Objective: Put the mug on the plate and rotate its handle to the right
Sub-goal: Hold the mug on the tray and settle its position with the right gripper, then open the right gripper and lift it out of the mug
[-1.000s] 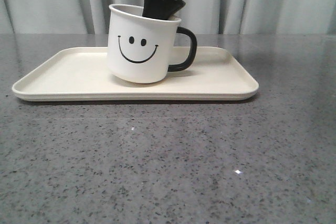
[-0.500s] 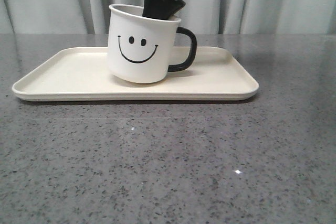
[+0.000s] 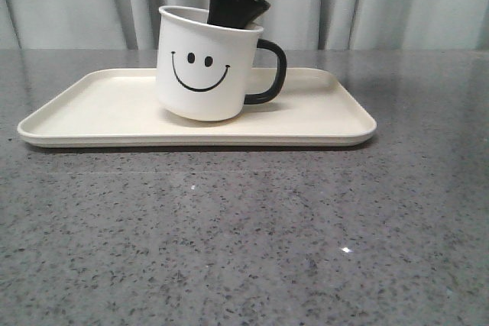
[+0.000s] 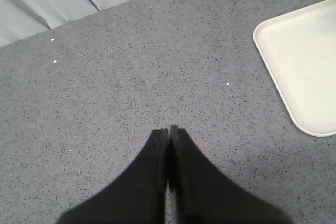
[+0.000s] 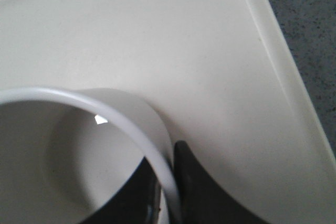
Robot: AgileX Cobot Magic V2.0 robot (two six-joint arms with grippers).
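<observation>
The mug, rigid, glossy and likely slippery, sits tilted on the plate; the right gripper pinches its rim. The left gripper is closed, empty.

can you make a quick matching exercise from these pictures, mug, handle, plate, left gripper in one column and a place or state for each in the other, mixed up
Column 1:
1. mug
2. handle
3. plate
4. left gripper

Column 2:
A. shut, over bare grey table, holding nothing
B. black loop pointing to the robot's right
C. tilted, its rim pinched by the right gripper
D. lying flat on the table under the mug

Pairs: 1-C, 2-B, 3-D, 4-A
</observation>
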